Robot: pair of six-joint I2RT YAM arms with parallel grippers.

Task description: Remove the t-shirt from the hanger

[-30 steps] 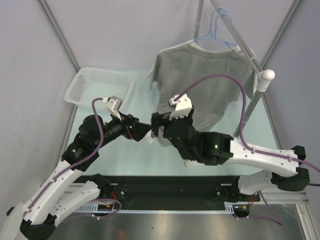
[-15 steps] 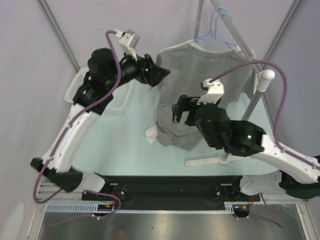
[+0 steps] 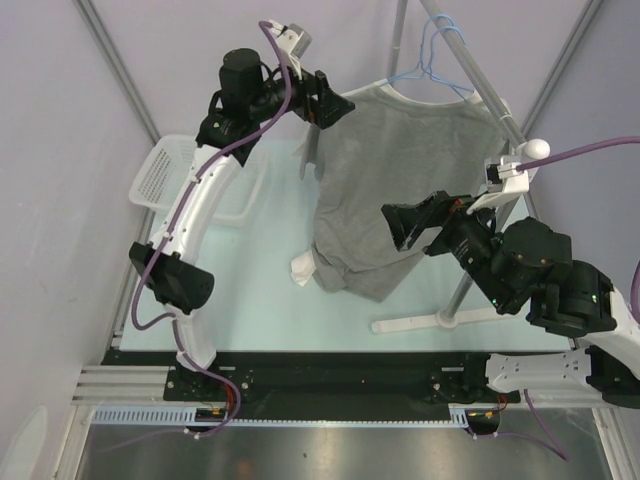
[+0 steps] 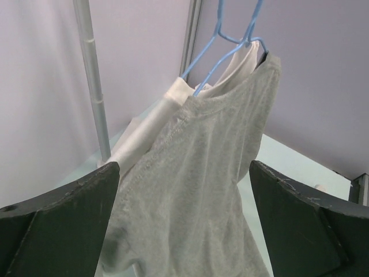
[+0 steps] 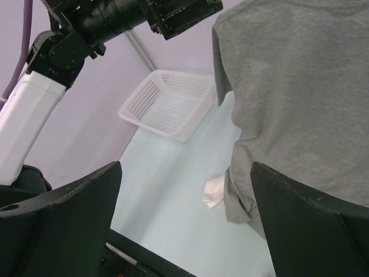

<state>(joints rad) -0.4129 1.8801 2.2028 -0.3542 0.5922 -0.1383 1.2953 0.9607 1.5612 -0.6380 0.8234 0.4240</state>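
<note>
A grey t-shirt (image 3: pixel 400 170) hangs on a blue wire hanger (image 3: pixel 430 75) from the rack's sloping bar, with its hem draped onto the table. My left gripper (image 3: pixel 328 100) is raised beside the shirt's left shoulder and is open. In the left wrist view the t-shirt (image 4: pixel 202 173) fills the gap of the left gripper (image 4: pixel 184 231), apart from both fingers, and the hanger (image 4: pixel 225 40) shows above. My right gripper (image 3: pixel 403 225) hovers open in front of the shirt's lower right part. The right gripper (image 5: pixel 184 231) holds nothing, with the t-shirt (image 5: pixel 300 98) behind it.
A white garment's sleeve (image 4: pixel 144 130) peeks from under the grey shirt. The rack's white stand (image 3: pixel 440 320) and knob (image 3: pixel 537 150) are at the right. A white mesh basket (image 3: pixel 165 170) sits at the back left. A white cloth scrap (image 3: pixel 303 268) lies by the hem.
The left arm has swung up from low over the table to the shirt's left shoulder. The right arm has risen and pulled back to the right. Both grippers stayed open.
</note>
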